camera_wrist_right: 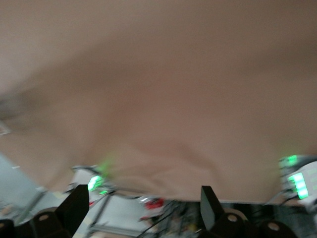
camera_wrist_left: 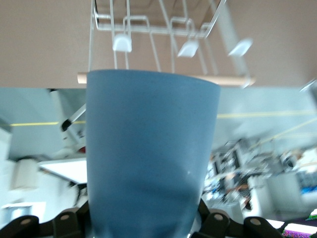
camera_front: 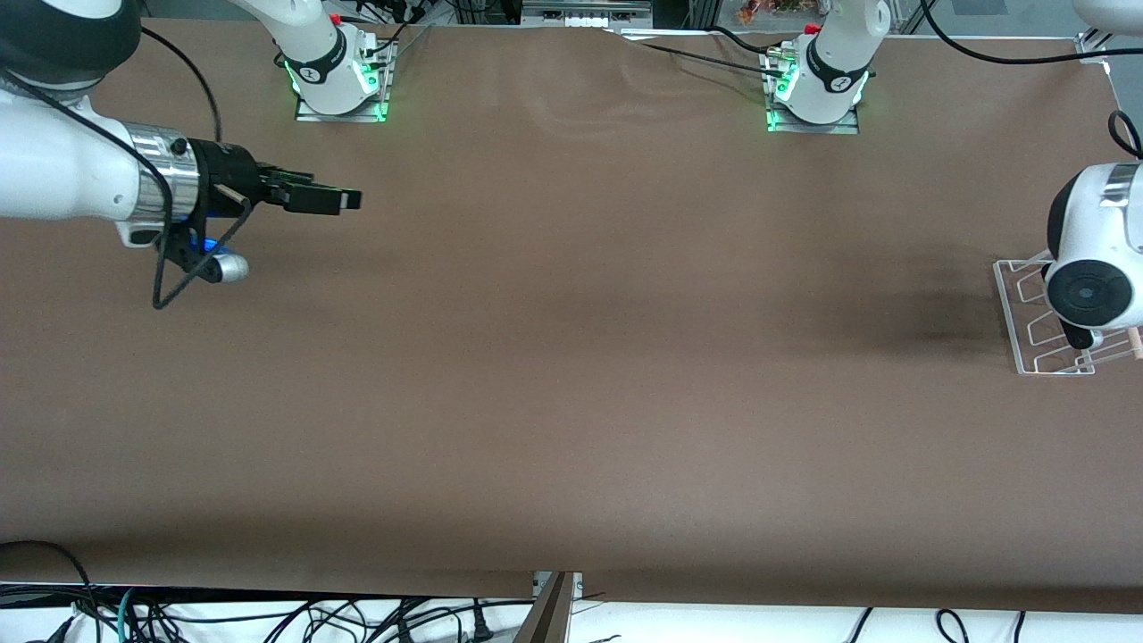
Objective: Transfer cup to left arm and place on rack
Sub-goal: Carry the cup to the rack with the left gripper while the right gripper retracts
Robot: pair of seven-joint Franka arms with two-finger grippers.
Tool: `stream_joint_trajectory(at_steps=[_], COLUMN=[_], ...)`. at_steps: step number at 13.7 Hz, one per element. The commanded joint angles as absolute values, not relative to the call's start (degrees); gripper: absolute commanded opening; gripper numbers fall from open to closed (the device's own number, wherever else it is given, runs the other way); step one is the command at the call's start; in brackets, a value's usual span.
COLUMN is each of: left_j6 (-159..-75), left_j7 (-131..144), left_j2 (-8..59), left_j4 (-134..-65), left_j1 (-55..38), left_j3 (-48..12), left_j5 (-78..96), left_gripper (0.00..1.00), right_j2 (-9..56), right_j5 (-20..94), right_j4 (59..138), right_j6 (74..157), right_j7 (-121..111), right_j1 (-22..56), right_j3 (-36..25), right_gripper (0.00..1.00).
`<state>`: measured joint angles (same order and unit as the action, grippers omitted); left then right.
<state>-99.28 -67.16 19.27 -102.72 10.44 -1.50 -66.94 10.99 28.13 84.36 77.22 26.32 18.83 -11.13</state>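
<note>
The rack (camera_front: 1040, 317) and left arm (camera_front: 1097, 268) crowd one table (camera_front: 571, 357) end; the middle lies open.

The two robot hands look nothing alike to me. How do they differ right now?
The left gripper is shut on the blue cup, while the right gripper is open and holds nothing. The left gripper is at the rack, at the left arm's end of the table; the right gripper hangs over bare table at the right arm's end. Both are up off the tabletop.
</note>
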Motion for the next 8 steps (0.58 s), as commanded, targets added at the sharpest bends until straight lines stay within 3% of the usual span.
stream_joint_trajectory(at_steps=[1,8], left_j6=[-102.7,-109.2], left_j7=[-67.2,-60.6], left_j2=[17.1,14.7], left_j4=[-110.1,-117.5], left_j1=[10.8,11.0], left_j3=[-1.8,-0.2], left_j5=[-78.1,-89.8], left_gripper=[0.0,0.0], right_j2=[8.3,8.9], right_j5=[15.3,5.3], right_j4=[86.4,85.0], right_j6=[81.0,85.2], right_j7=[13.4,1.0], right_j1=[19.5,19.1], right_j3=[-9.7,-10.1], right_gripper=[0.99,0.99])
